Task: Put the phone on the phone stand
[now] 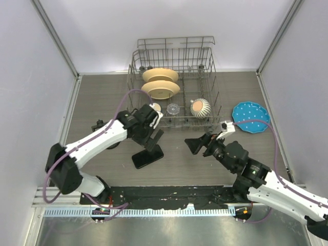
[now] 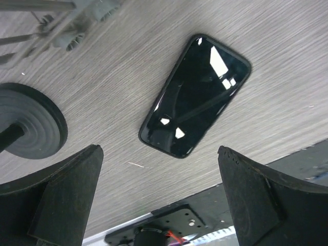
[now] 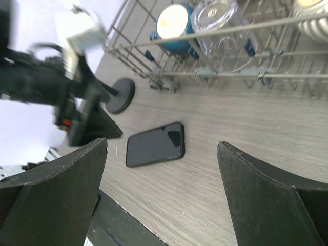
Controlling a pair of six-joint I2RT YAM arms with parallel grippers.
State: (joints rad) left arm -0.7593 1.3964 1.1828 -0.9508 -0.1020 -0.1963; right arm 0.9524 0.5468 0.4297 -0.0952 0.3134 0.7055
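The phone (image 1: 147, 157) lies flat on the wooden table, screen up, near the front edge. It also shows in the left wrist view (image 2: 196, 96) and in the right wrist view (image 3: 155, 144). My left gripper (image 1: 154, 139) hovers just above and behind the phone, open and empty (image 2: 159, 151). The phone stand is left of it: its disc base (image 2: 32, 128) and stem show in the left wrist view, and the base also shows in the right wrist view (image 3: 121, 95). In the top view the left arm mostly covers the stand (image 1: 98, 125). My right gripper (image 1: 196, 145) is open and empty to the right of the phone (image 3: 161, 146).
A wire dish rack (image 1: 174, 84) stands behind, with two cream plates (image 1: 160, 82), a ribbed bowl (image 1: 200, 107) and a small glass (image 1: 173, 108). A blue plate (image 1: 250, 117) lies at the right. A black mounting plate (image 1: 169, 193) runs along the near edge.
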